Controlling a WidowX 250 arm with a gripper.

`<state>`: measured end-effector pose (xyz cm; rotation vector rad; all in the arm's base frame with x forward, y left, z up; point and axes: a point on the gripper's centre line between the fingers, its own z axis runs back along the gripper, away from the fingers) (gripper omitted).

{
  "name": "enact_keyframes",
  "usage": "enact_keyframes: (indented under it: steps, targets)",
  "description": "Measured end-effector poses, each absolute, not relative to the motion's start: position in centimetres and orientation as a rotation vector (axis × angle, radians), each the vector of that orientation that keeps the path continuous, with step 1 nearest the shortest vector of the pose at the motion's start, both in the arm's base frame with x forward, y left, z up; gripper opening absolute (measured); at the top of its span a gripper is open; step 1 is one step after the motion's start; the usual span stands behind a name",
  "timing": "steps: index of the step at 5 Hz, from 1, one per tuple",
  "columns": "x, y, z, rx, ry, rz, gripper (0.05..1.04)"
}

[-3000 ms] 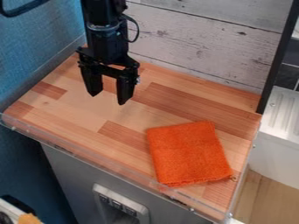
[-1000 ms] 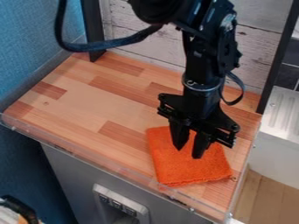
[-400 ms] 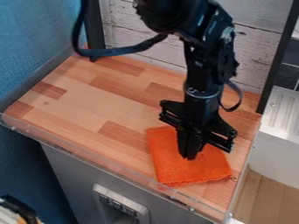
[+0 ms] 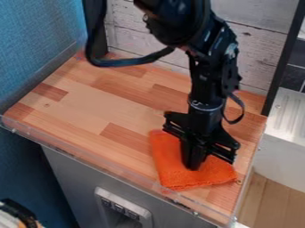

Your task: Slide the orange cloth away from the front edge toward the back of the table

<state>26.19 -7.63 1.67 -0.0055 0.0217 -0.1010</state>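
The black gripper [image 4: 193,167] hangs over the right front part of the counter. Its two fingers are together, pointing down, with their tips at the middle of an orange cloth [image 4: 173,173]. The cloth lies on the wooden counter near its front right corner, its back right part hidden behind the gripper. Whether any fabric is pinched between the tips, I cannot tell.
The wooden counter [image 4: 89,104] has a clear raised strip along its front edge [image 4: 107,162]. A blue wall stands at the left, whitish boards at the back, and a dark post [image 4: 283,62] at the back right corner.
From the back left, my gripper has come over to the cloth. It was open above it a second ago, then shut, and has since moved lower. The cloth's right side looks unchanged where it shows.
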Motion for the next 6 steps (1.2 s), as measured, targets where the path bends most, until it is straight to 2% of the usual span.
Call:
enact_keyframes:
  steps: [2,6]
  targets:
    - [26.6,-7.7,1.0,0.002,0.012,-0.086,0.063]
    - [31.1,-6.3,1.0,-0.008,-0.01,-0.047,0.063]
